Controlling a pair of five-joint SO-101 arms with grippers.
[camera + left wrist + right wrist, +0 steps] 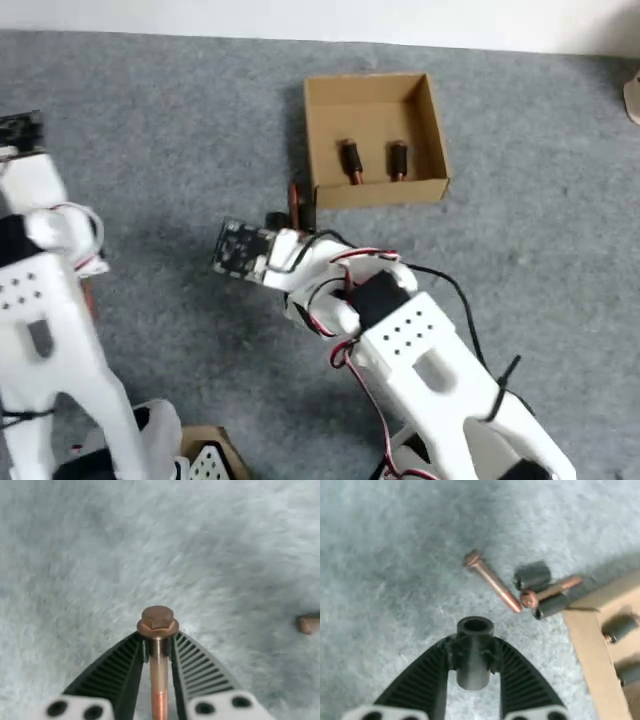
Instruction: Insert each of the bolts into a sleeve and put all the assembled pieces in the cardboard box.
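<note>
One box point(380, 192) at the far side of the mat point(150, 150), with two assembled pieces point(350, 160) lying side by side inside. Just beside its near corner: right claw point(474, 647) clamped on a sleeve point(475, 657), open bore facing outward. Well apart, over bare mat: left claw point(159, 640) pinched on a bolt point(159, 665) just under the head, shank sticking out past the fingers. Ahead of the held sleeve, near the box: two spare sleeves point(532, 575) and two spare bolts point(492, 581), lying close together, some touching.

Biggest risk, probably: a failed insertion, caused by the grip itself, just under the head, with the thread end sticking out free past the fingers. Next: misalignment at the meeting, jamming the tip on the sleeve's rim. Smaller: the thin shank swivelling in the claw under side load, or dropping. Smallest: brushing the loose heap in passing and rolling parts away across the mat.
</note>
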